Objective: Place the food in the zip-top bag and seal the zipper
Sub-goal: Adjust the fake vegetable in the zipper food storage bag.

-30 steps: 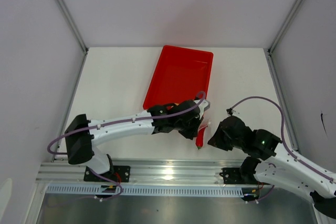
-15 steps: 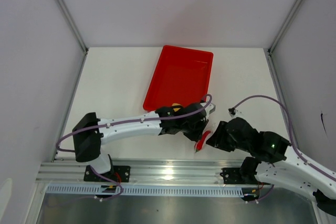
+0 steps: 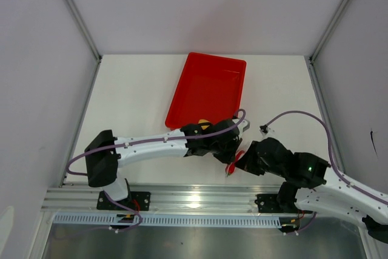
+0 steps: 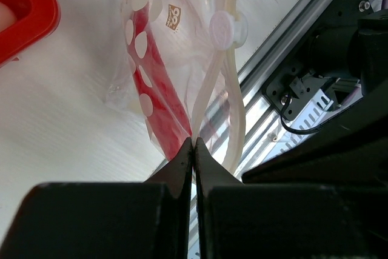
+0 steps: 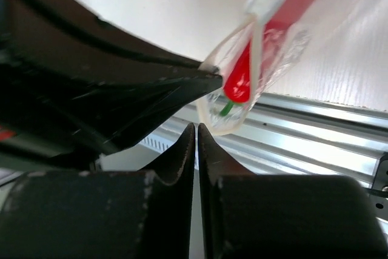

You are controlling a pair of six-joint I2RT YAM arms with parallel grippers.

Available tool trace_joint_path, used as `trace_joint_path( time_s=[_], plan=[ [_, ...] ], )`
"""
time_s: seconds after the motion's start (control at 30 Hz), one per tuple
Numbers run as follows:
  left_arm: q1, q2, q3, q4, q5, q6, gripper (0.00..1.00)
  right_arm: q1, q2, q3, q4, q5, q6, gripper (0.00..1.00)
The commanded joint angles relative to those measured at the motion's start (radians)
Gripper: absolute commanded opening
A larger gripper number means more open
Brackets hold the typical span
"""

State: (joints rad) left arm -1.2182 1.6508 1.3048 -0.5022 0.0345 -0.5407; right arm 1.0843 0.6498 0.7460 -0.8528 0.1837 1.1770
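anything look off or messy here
Nothing spilled or damaged. The zip-top bag is crumpled and askew, pinched at one edge by the left gripper, jaws shut, with only the chili pepper visible inside. Its zipper strips splay apart, so the mouth is open. The yellow fruit sits at the red tray's near end.

One red tray [image 3: 206, 86], one clear bag [image 4: 182, 40] (one chili pepper [image 4: 160, 86] inside), one yellow fruit [image 3: 202, 122].

My feed shows a white surface [image 3: 133, 101] boxed by pale walls [image 3: 200, 4] on three sides, metal struts [image 3: 76, 13] at the corners, and a shiny aluminium rail [image 3: 194, 198] nearest me.
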Motion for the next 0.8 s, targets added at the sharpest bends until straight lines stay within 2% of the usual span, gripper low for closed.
trace_joint_path(
  time_s=[0.0,0.17,0.37,0.63,0.77],
  plan=[
    [-0.007,-0.017,0.030,0.027,0.018,-0.019,0.01,0.012,-0.021,-0.033,0.037,0.082,0.065,0.05],
    [-0.007,-0.023,0.031,0.034,0.019,-0.027,0.00,0.015,0.005,-0.065,0.044,0.115,0.079,0.03],
    [-0.006,-0.028,0.022,0.051,0.030,-0.041,0.01,0.016,0.071,-0.103,0.063,0.117,0.111,0.12],
    [-0.007,-0.048,0.019,0.074,0.042,-0.053,0.00,0.042,0.126,-0.119,0.038,0.152,0.154,0.18],
    [-0.007,-0.057,0.014,0.077,0.053,-0.056,0.01,0.049,0.122,-0.135,0.083,0.152,0.144,0.22]
  ],
)
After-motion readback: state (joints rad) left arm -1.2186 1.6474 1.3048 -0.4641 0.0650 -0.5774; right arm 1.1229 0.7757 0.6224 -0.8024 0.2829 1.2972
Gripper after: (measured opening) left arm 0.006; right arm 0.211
